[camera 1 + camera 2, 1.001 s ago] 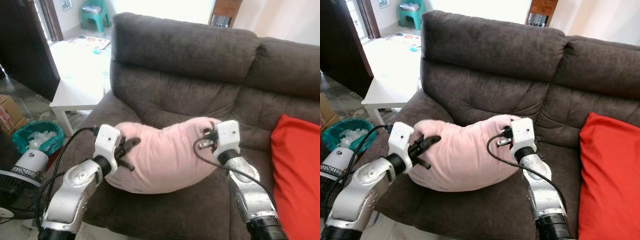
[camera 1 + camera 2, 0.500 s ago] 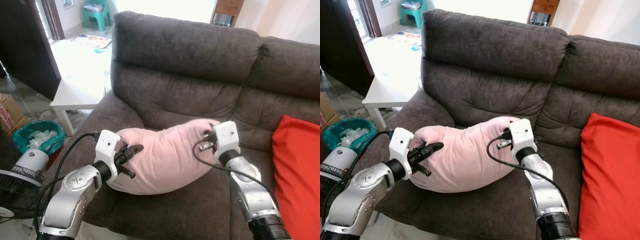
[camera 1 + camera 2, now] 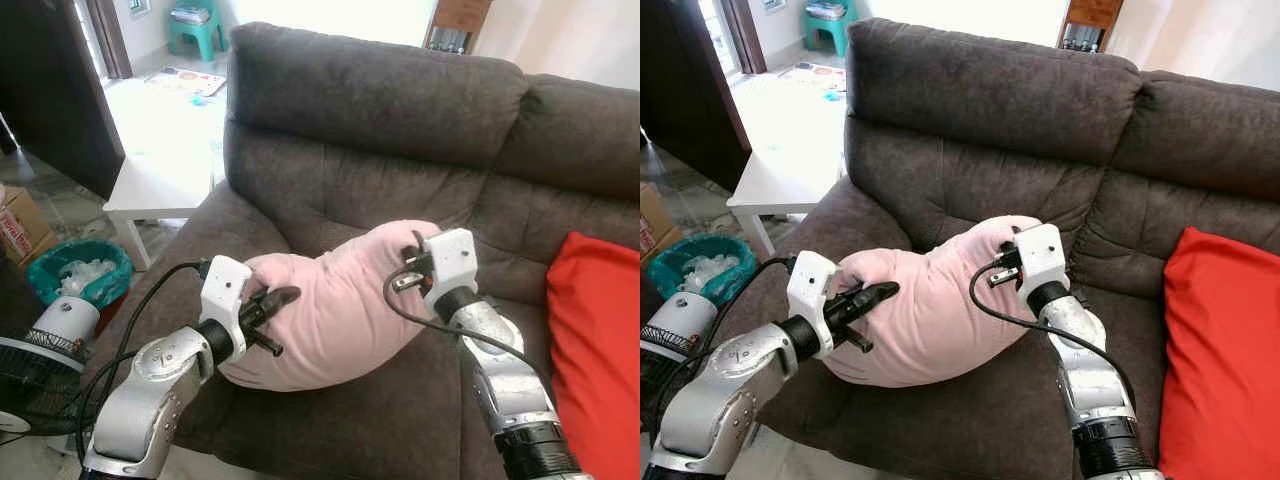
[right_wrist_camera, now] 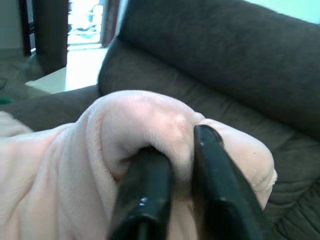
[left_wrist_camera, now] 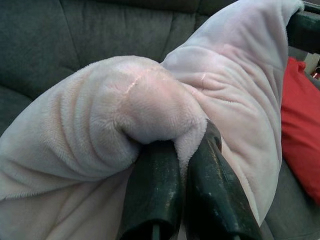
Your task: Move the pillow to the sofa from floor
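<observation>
A soft pink pillow (image 3: pixel 340 310) lies bent over the seat of the dark brown sofa (image 3: pixel 380 120), its underside against the seat cushion. My left gripper (image 3: pixel 275 300) is shut on the pillow's left end, with a fold of fabric (image 5: pixel 150 110) pinched between the black fingers (image 5: pixel 155 190). My right gripper (image 3: pixel 412 258) is shut on the pillow's right end, and a bulge of plush (image 4: pixel 140 120) sits between its fingers (image 4: pixel 145 195).
A red cushion (image 3: pixel 595 350) rests on the sofa's right seat. Left of the sofa stand a white low table (image 3: pixel 165 190), a teal bin (image 3: pixel 75 280) holding white scraps and a fan (image 3: pixel 35 370). A cardboard box (image 3: pixel 18 225) is at the far left.
The left gripper has shifted slightly to the right and the right gripper slightly back, over the seat. The left end dropped slightly lower.
</observation>
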